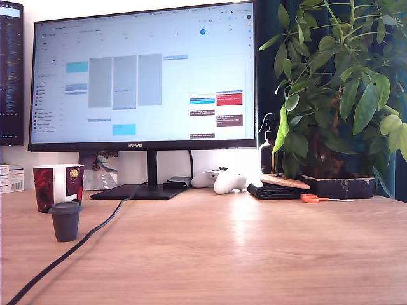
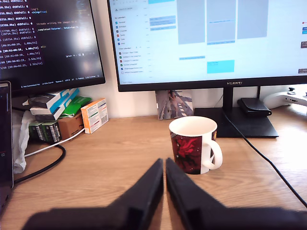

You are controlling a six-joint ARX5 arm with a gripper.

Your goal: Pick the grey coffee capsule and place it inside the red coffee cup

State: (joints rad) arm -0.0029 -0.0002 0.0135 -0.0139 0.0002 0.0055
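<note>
The grey coffee capsule (image 1: 65, 220) stands on the desk (image 1: 254, 254) before the red coffee cup (image 1: 58, 185), outside my wrist view. My gripper (image 2: 165, 165), fingertips together, empty, faces the cup; the monitor (image 1: 143, 76) reads HUAWEI.

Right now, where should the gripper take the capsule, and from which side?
By the tapered body just under the rim. The capsule stands upright, rim up, in front of the mug, so probably come from above, fingers straddling the body. The gripper is shut; open it first.
</note>
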